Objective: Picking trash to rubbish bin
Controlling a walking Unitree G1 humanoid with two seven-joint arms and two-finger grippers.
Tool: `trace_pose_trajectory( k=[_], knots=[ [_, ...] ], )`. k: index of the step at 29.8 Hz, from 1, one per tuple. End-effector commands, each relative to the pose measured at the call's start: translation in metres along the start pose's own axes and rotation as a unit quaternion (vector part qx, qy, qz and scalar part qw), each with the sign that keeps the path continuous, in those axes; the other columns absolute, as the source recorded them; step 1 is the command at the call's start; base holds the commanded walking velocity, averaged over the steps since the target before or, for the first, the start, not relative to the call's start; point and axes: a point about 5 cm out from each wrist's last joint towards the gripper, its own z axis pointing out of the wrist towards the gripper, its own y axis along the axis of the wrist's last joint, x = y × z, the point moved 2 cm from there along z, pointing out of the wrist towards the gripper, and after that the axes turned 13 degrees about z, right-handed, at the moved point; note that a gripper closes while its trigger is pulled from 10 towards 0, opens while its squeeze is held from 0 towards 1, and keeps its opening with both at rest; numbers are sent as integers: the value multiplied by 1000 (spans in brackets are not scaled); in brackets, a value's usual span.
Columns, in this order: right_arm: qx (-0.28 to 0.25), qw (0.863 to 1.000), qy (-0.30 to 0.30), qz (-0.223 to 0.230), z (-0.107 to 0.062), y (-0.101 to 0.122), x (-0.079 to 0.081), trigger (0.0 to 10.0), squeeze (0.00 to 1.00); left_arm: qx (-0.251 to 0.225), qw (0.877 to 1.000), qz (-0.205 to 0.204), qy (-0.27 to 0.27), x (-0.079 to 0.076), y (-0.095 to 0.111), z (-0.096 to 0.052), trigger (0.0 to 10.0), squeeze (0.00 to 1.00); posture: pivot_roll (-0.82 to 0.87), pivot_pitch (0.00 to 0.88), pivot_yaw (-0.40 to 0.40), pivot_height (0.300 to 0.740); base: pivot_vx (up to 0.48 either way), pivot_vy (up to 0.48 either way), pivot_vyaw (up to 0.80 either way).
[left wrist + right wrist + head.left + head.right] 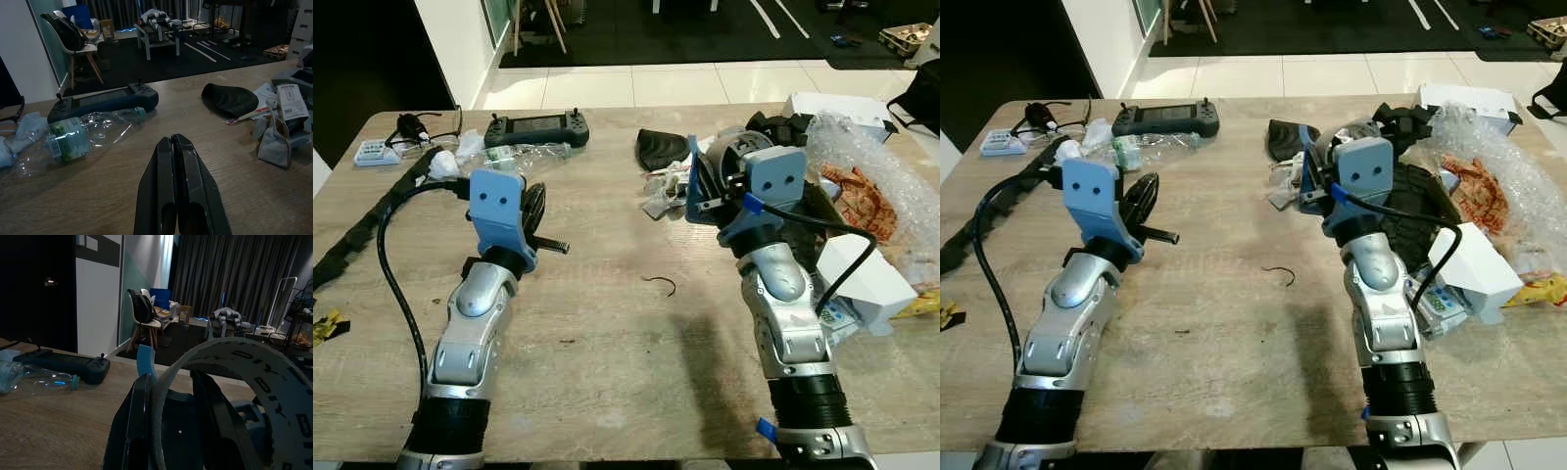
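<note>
My right gripper point(705, 186) is shut on a white tape roll point(254, 367) printed with "DIY"; one finger lies outside its wall and one inside. It holds the roll point(732, 147) just above the trash pile at the table's right middle. My left gripper point(172, 141) is shut and holds nothing, low over the table's left part point(532, 204). A crushed clear plastic bottle point(83, 134) with a green label lies just beyond it. Crumpled paper scraps point(273, 132) and a black pouch point(230, 99) lie between the two grippers.
A dark handheld controller point(536, 127) sits behind the bottle. Bubble wrap point(871, 162), a white box point(867, 276) and wrappers crowd the right side. A thick black cable point(386, 245) loops along the left. Glasses point(421, 127) lie at the far left corner, and a thin wire hook point(662, 285) lies mid-table.
</note>
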Motion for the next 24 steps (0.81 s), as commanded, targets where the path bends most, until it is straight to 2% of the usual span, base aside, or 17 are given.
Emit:
trace_pose_trajectory(
  k=[1,21,24],
  knots=[
    [-4,1000,-7,-1,-3,2,-2,10000,0,0,1000,-9,-3,-2,1,-1,10000,0,0,50,21,740,-274,0,0],
    [-3,1000,-16,0,-4,-1,0,10000,0,-1,1000,-7,-7,-3,3,-1,10000,0,2,54,22,740,-288,0,0],
    [-2,1000,-17,2,-3,-2,0,10000,0,4,1000,-4,-15,-4,2,0,10000,0,-1,55,21,740,0,0,0]
  ],
)
